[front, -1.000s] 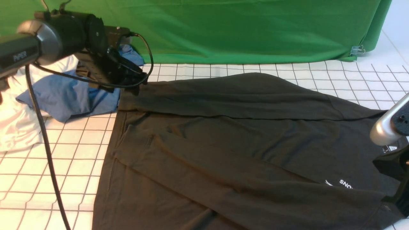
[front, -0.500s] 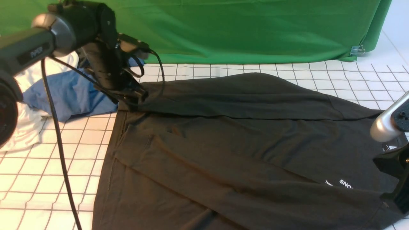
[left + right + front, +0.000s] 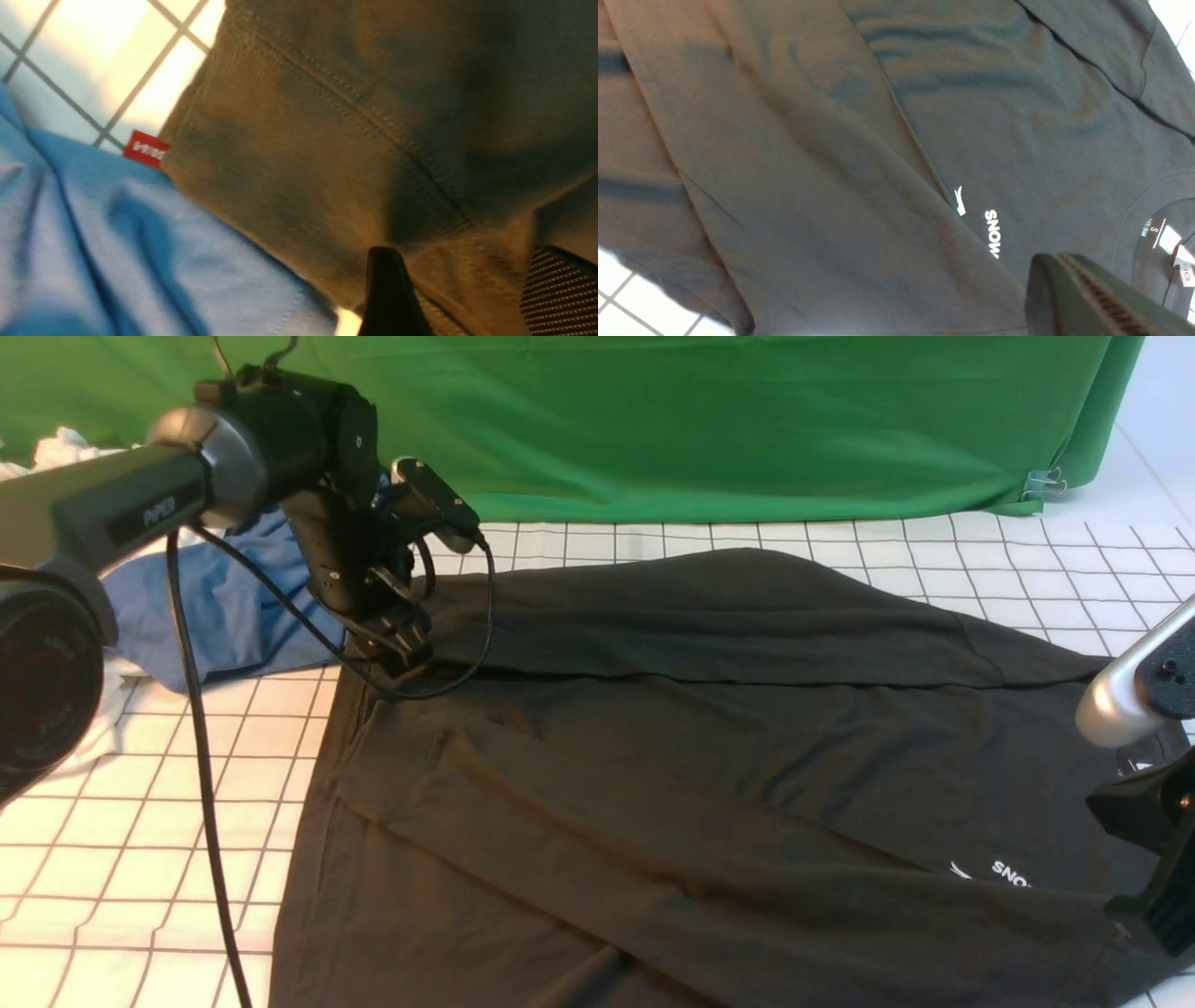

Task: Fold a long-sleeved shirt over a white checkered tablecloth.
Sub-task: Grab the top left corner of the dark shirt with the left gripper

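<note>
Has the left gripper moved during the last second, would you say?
Yes: the left gripper moved toward the camera, away from the green backdrop, along the shirt's edge.

The shirt point(image 3: 709, 756) lies spread on the tablecloth point(image 3: 140, 821); a second garment point(image 3: 233, 616) lies beside its far left corner, backdrop point(image 3: 700, 420) behind.

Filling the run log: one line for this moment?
left fingers: apart, on shirt far-left corner | right fingers: shut, above shirt | shirt: spread on tablecloth
</note>
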Robot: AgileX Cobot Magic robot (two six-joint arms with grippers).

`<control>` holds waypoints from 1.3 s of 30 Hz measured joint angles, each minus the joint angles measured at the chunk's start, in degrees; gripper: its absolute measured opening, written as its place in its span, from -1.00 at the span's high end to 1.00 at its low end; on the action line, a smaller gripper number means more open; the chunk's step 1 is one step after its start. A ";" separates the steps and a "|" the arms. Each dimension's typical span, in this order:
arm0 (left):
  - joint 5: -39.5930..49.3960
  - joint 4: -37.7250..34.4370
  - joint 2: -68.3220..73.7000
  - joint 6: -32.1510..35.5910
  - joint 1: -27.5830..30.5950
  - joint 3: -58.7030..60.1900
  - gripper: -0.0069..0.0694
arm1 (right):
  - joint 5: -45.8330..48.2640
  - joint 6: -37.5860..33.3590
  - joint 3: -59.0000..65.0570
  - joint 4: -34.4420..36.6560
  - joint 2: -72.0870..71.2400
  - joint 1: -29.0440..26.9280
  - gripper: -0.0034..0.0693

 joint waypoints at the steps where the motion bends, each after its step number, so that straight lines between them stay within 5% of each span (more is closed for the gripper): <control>1: -1.30 0.46 0.23 -0.01 0.00 0.00 -0.06 | 0.00 0.00 0.00 -0.06 0.00 0.00 0.86; 9: -4.71 0.59 2.43 -0.70 0.18 -0.05 -0.03 | 0.00 0.00 0.00 -0.32 0.00 0.00 0.86; 21: -6.83 0.59 2.99 -4.54 0.18 -1.37 0.55 | 0.00 0.05 0.00 -0.37 0.00 0.00 0.84; 39: -0.61 0.89 0.81 -6.41 0.18 -3.95 0.87 | 0.00 0.05 0.00 -0.37 0.00 0.00 0.85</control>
